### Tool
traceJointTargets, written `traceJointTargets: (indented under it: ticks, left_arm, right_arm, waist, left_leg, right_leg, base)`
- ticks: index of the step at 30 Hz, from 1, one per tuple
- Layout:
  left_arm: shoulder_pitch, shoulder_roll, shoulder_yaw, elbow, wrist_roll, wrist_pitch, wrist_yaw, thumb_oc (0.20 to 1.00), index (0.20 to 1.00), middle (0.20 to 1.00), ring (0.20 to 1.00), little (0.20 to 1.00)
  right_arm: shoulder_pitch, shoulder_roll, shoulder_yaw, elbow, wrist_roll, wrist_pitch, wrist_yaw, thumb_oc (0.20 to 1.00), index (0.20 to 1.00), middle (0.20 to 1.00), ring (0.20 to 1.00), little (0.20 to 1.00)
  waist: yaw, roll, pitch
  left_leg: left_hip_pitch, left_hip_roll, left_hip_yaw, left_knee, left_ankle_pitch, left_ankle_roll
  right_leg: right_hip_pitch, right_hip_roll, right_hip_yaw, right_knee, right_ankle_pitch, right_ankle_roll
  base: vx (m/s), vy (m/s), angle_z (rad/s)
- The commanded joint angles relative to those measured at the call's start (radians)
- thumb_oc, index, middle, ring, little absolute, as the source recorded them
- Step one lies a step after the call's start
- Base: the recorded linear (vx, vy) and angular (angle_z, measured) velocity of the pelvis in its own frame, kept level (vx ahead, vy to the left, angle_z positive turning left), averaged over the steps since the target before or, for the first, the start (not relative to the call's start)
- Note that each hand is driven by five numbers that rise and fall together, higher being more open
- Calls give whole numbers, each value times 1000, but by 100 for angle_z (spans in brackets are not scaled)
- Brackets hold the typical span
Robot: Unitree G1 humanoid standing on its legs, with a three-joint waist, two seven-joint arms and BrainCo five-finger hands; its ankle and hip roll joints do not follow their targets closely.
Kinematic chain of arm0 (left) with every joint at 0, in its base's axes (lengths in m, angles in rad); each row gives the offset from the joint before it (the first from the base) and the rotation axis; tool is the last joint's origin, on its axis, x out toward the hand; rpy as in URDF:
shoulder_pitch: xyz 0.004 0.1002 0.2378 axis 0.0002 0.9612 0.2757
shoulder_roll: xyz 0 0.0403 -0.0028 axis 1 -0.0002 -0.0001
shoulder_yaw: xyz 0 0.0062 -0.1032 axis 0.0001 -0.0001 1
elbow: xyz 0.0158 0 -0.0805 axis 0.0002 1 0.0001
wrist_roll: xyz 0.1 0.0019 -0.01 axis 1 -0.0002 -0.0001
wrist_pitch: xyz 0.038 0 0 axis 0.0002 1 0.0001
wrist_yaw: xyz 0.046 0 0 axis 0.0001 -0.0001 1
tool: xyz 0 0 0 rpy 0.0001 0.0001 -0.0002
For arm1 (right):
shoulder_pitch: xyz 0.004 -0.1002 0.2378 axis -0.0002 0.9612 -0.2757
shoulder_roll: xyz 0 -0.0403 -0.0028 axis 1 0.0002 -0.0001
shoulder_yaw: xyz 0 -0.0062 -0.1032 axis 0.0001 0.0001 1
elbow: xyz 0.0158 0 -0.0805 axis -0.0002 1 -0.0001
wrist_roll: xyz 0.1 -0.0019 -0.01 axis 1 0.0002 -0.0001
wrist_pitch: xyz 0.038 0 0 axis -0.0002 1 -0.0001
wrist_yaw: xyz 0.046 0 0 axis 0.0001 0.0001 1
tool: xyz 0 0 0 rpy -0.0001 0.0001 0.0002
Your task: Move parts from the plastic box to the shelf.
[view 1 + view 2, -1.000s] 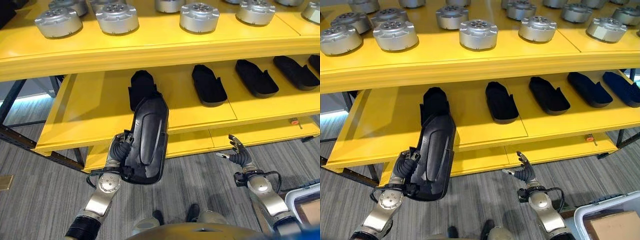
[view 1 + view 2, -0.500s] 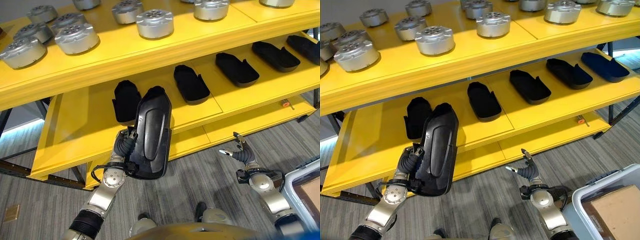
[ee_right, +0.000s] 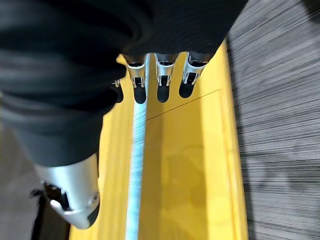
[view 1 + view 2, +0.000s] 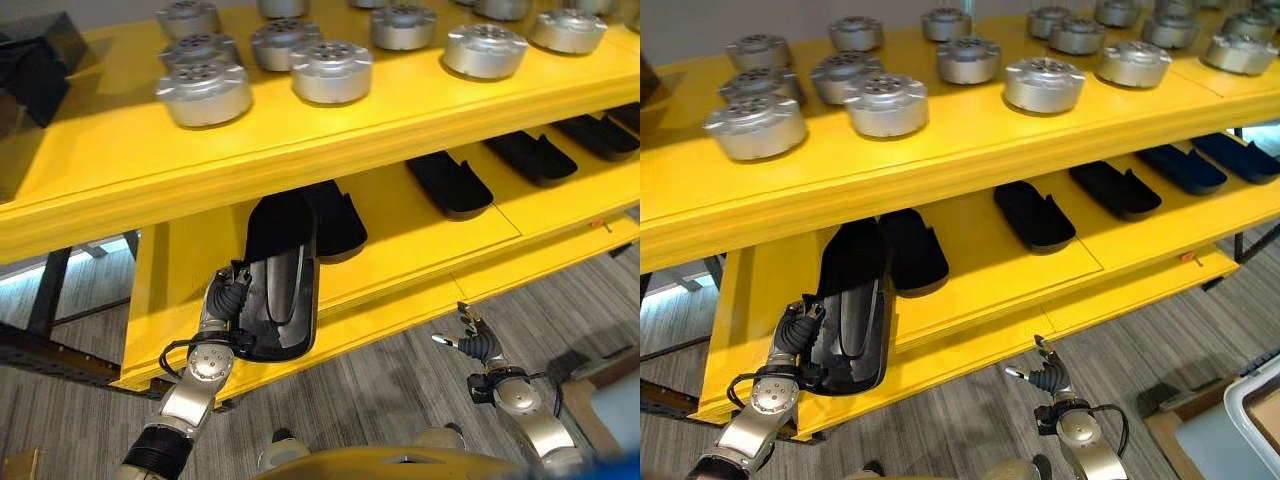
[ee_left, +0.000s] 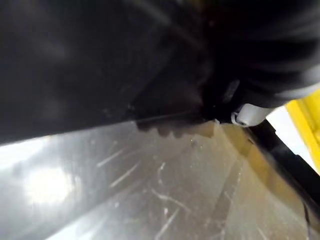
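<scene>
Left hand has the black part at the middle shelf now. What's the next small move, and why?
Probably ease the left hand forward and lower the black part flat onto the middle shelf. The part's far end is already under the upper shelf, beside another black part, while its near end overhangs the shelf's front edge. The right hand hangs open.

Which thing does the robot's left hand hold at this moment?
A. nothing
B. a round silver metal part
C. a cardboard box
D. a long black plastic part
D: the left hand grips the long black plastic part at the edge of the yellow middle shelf.
</scene>
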Motion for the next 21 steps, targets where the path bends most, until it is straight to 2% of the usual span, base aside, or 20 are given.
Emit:
traceJointTargets:
  ticks: [1,3,6,7,9,10,11,12,13,15,16,21]
  left_arm:
    - [-20,-16,54,-87,64,-91,23,200,200,200,200,200]
    - [-26,-7,58,-83,63,-103,8,200,200,200,200,200]
    - [-25,-5,61,-89,61,-107,-13,200,200,200,200,200]
    - [-25,-2,60,-96,62,-105,-23,200,200,200,200,200]
    - [-28,4,50,-107,55,-94,-37,200,200,200,200,200]
    - [-32,5,46,-109,52,-90,-38,200,200,200,200,200]
    - [-33,7,40,-110,47,-86,-32,200,200,200,200,200]
    - [-33,8,31,-104,40,-92,-26,200,200,200,200,200]
    - [-32,6,25,-101,35,-94,-27,200,200,200,200,200]
    - [-26,1,24,-106,33,-93,-20,200,200,200,200,200]
    - [-11,-8,27,-114,33,-86,-9,200,200,200,200,200]
    - [27,-28,39,-149,-23,-48,33,200,200,200,200,200]
  right_arm:
    - [-65,-52,-19,-59,-26,-39,5,1000,1000,1000,1000,1000]
    - [-80,-31,-10,-83,-58,-42,7,1000,1000,1000,1000,1000]
    - [-103,-20,3,-83,-67,-42,12,1000,1000,1000,1000,1000]
    - [-108,-18,6,-84,-64,-43,10,1000,1000,1000,1000,1000]
    - [-115,-17,12,-85,-55,-52,15,1000,1000,1000,1000,1000]
    - [-117,-19,14,-90,-55,-56,20,1000,1000,1000,1000,1000]
    - [-120,-19,19,-92,-64,-58,28,1000,1000,1000,1000,1000]
    - [-124,-22,26,-92,-75,-67,35,1000,1000,1000,1000,1000]
    - [-123,-32,31,-100,-83,-71,47,1000,1000,1000,1000,1000]
    - [-119,-42,33,-115,-96,-72,74,1000,1000,1000,1000,1000]
    - [-120,-56,40,-128,-123,-83,122,1000,1000,1000,1000,1000]
    - [-153,-129,113,-198,-198,-109,254,1000,1000,1000,1000,1000]
  waist:
    - [-11,40,3]
    - [16,25,5]
    - [45,11,8]
    - [49,7,13]
    - [42,0,21]
    - [37,-4,22]
    - [30,-12,24]
    - [23,-14,28]
    - [20,-13,28]
    - [22,-13,25]
    - [38,-18,18]
    - [83,-25,14]
  left_leg:
    - [-12,14,-74,22,51,42]
    - [-11,-33,-48,16,31,75]
    - [-7,-62,-10,15,11,96]
    - [-5,-69,-8,14,5,104]
    - [3,-76,-28,2,-1,107]
    - [1,-77,-42,-5,0,106]
    - [7,-80,-57,-14,-9,105]
    - [13,-73,-71,-23,-14,102]
    - [12,-64,-87,-26,-12,99]
    - [9,-55,-102,-28,-5,93]
    - [4,-47,-108,-30,1,83]
    - [-19,0,-150,-27,35,37]
  right_leg:
    - [21,128,-12,37,-121,-8]
    - [17,96,-55,64,-85,9]
    - [-4,68,-113,120,-33,21]
    - [-18,66,-112,138,-21,25]
    - [-43,97,-66,107,-16,26]
    - [-60,107,-40,75,3,28]
    - [-96,105,-4,60,49,39]
    - [-122,116,35,43,53,45]
    - [-123,137,59,31,23,43]
    - [-104,159,63,13,-18,35]
    - [-76,174,37,-7,-48,21]
    - [-25,208,-13,-36,-97,-25]
  base:
    - [23,296,-3]
    - [-3,349,8]
    - [-17,170,9]
    - [9,24,-22]
    - [28,-79,-12]
    - [28,-151,18]
    - [56,-192,30]
    - [77,-230,33]
    - [81,-216,28]
    - [65,-196,48]
    - [78,-223,78]
    - [51,-196,14]
